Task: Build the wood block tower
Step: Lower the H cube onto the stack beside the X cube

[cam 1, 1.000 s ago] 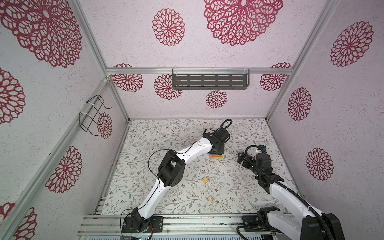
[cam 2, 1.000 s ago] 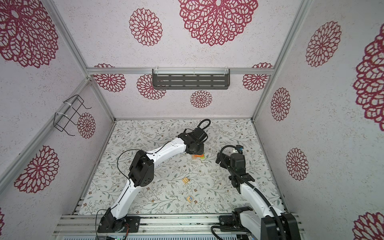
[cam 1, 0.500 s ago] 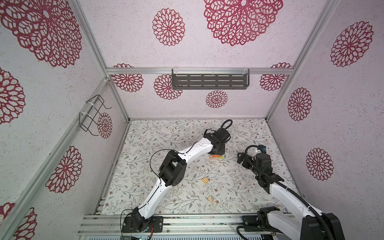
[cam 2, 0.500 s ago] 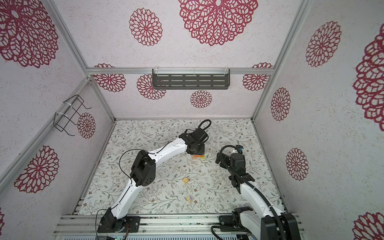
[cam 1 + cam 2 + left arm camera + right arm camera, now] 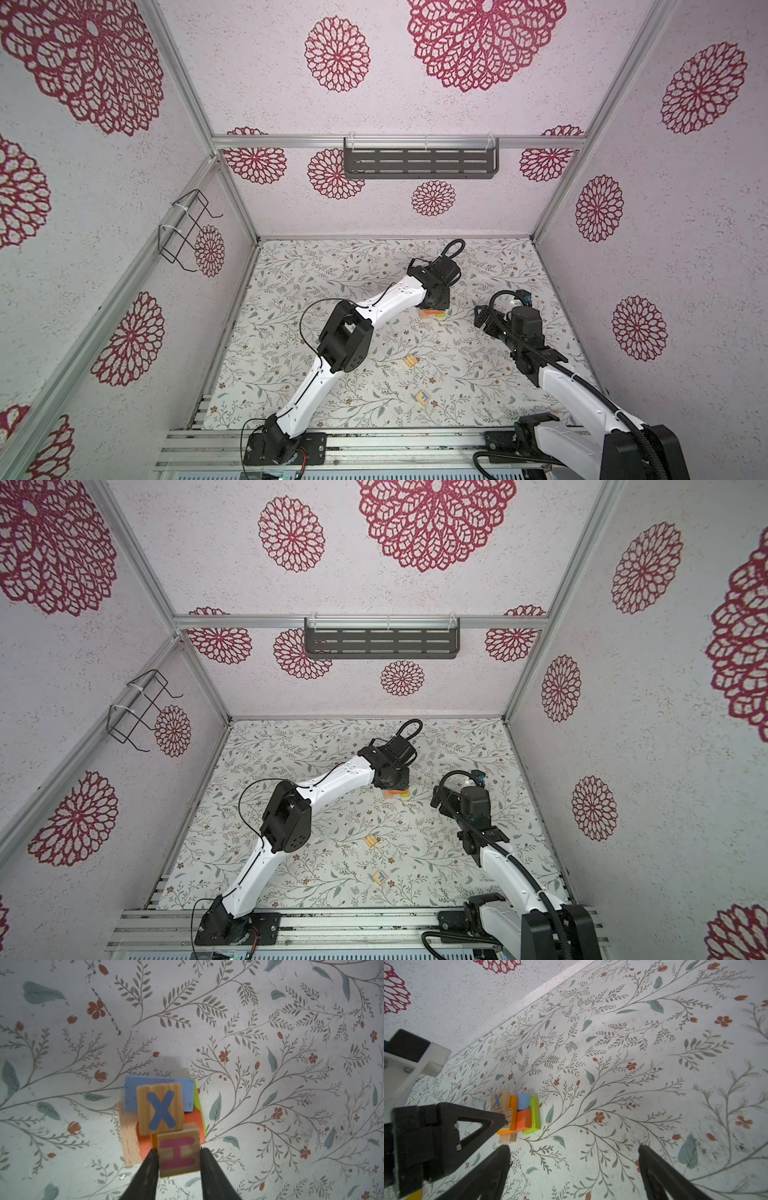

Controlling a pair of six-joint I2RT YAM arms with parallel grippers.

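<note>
while left jaws pinch the h block (image 5: 179,1154), a crooked release could topple the tower (image 5: 525,1119); right jaws spread.

text | blue "X" on wooden cube (image 5: 160,1108) | pink "H" or "I" on neighbouring cube (image 5: 178,1150)
</note>
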